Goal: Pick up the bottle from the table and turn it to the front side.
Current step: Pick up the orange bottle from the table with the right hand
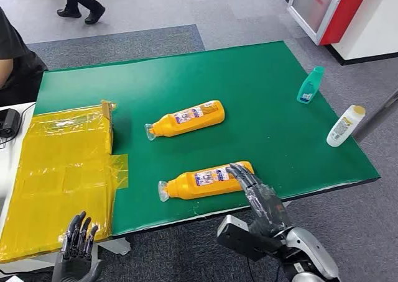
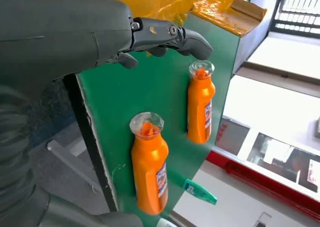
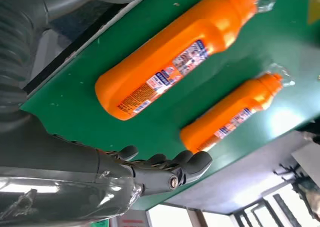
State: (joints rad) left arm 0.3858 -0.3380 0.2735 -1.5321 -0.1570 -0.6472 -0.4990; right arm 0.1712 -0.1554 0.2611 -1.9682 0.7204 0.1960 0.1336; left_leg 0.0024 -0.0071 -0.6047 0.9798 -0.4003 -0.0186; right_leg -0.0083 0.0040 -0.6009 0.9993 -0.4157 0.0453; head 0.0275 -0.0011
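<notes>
Right hand (image 1: 255, 195) is extended over the base end of the near orange bottle (image 1: 206, 181), fingers straight and spread, nothing grasped; contact with the bottle cannot be told. The bottle is laid on its side near the front edge of the green table mat (image 1: 263, 89), clear cap pointing left. Left hand (image 1: 77, 241) is held empty below the table edge, fingers loosely apart, beside the yellow taped sheet (image 1: 56, 170). A second orange bottle (image 1: 186, 119) is laid farther back. A teal bottle (image 1: 310, 84) and a white bottle (image 1: 345, 125) are seen at the right.
</notes>
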